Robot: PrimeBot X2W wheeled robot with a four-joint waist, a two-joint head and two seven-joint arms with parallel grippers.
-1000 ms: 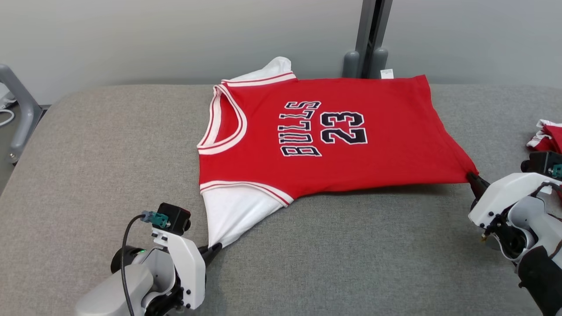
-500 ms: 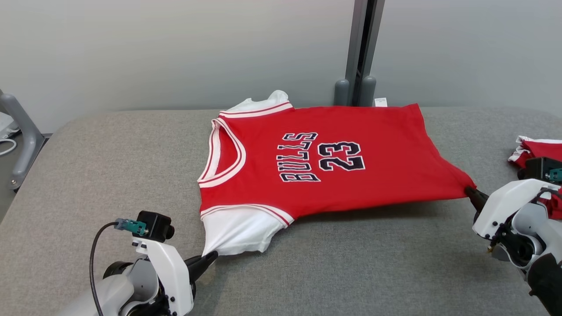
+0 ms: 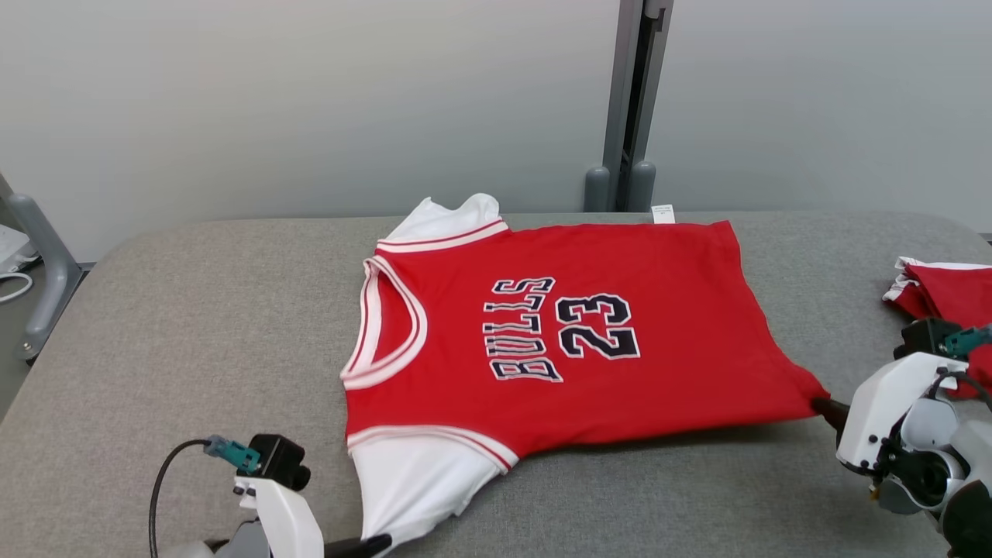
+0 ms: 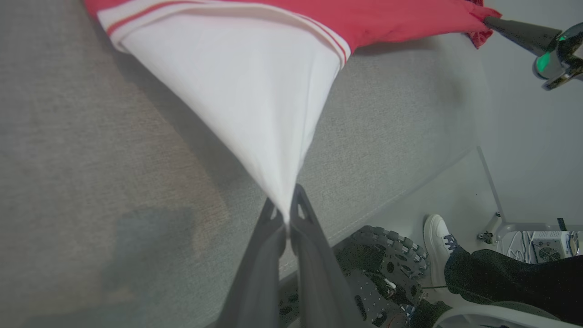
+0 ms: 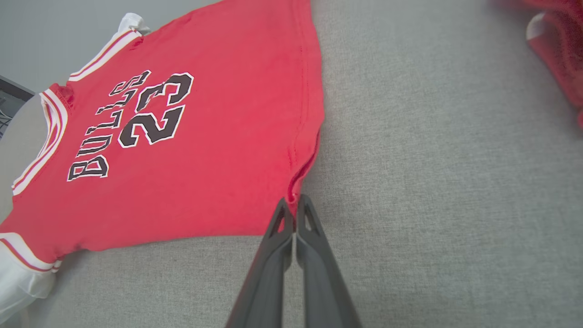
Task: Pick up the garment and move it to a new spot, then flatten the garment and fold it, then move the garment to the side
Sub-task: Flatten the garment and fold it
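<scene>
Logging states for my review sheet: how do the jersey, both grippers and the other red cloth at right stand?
garment: unfolded, print up on grey pad, near edge stretched.
left gripper: jaws shut on the garment's white sleeve tip.
right gripper: jaws shut on the garment's red hem corner.
other red cloth: bunched at the pad's right side.
</scene>
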